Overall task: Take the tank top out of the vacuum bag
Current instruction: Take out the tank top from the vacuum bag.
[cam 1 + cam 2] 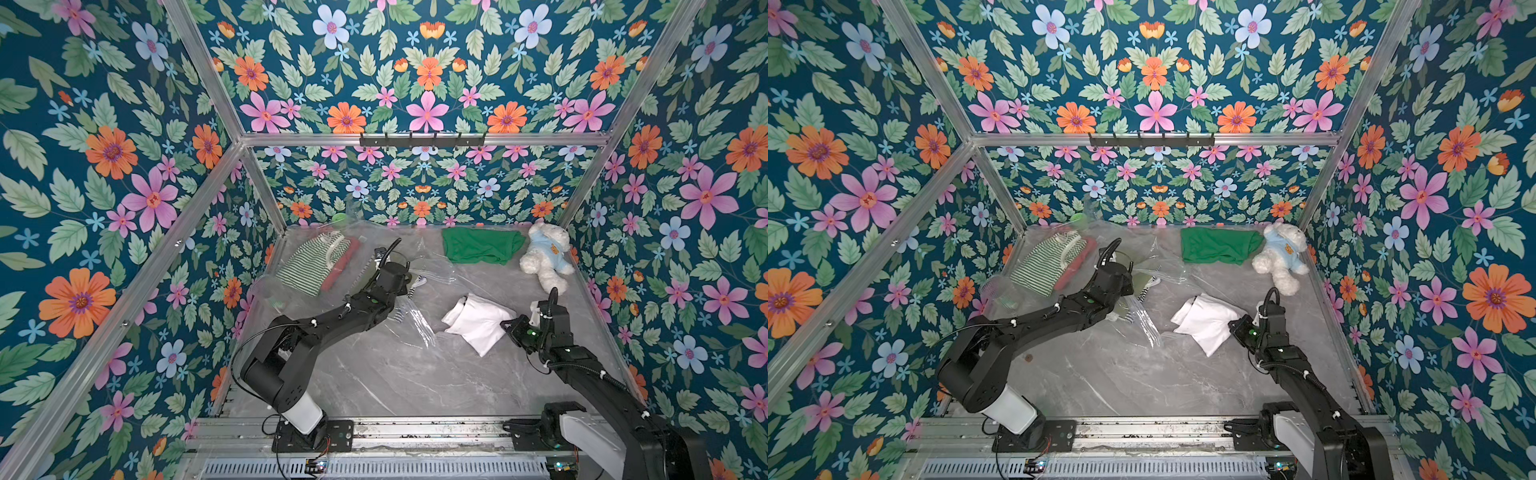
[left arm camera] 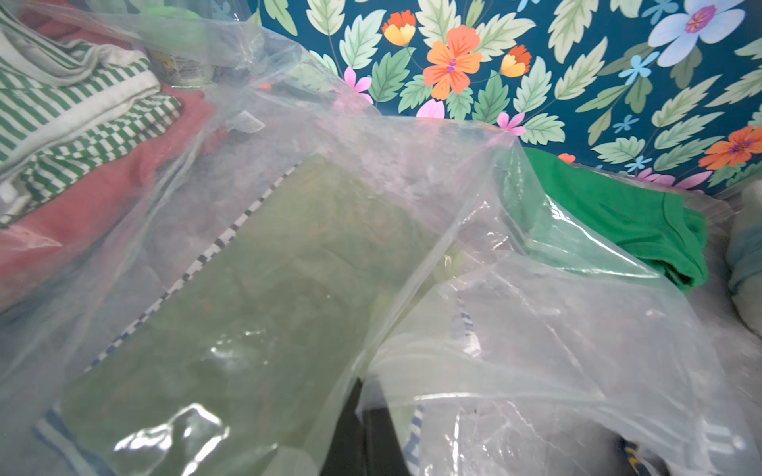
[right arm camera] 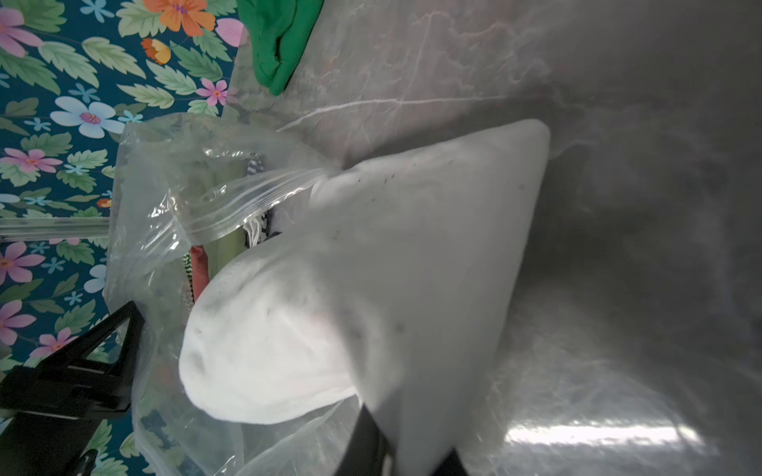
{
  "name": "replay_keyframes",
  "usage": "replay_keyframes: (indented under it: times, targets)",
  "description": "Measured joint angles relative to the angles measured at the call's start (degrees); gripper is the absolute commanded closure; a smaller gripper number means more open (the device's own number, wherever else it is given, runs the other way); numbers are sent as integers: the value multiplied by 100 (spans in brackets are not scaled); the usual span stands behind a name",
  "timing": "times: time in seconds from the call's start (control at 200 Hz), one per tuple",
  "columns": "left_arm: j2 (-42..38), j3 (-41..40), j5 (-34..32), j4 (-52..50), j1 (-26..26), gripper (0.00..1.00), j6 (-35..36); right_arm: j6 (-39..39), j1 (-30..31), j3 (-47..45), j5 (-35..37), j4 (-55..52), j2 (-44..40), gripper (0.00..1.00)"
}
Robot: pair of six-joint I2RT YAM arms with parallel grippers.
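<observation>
The right gripper [image 1: 510, 327] is clamped on the edge of the white tank top [image 1: 478, 322]. The garment lies on the table [image 1: 395, 386] just beside the vacuum bag [image 2: 556, 338], apparently fully out. The left gripper [image 2: 363, 428] is pinched shut on the bag's plastic. Only releasing seems left.

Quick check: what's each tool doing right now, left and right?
Left tool: closed, pinching the vacuum bag plastic.
Right tool: closed on the white tank top.
</observation>
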Motion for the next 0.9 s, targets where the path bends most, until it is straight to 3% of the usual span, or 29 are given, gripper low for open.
replay_keyframes:
  times: [0.5, 0.735, 0.9]
  targets:
    - [-199, -291, 0, 17, 343, 100, -2, -59, -216, -63, 46, -973, -597, 100]
    - [-227, -330, 0, 17, 448, 100, -2, -227, -1060, 22, 44, -1412, -990, 100]
    - [-225, -332, 28, 24, 459, 100, -9, -267, -1172, -74, -256, -1340, -748, 100]
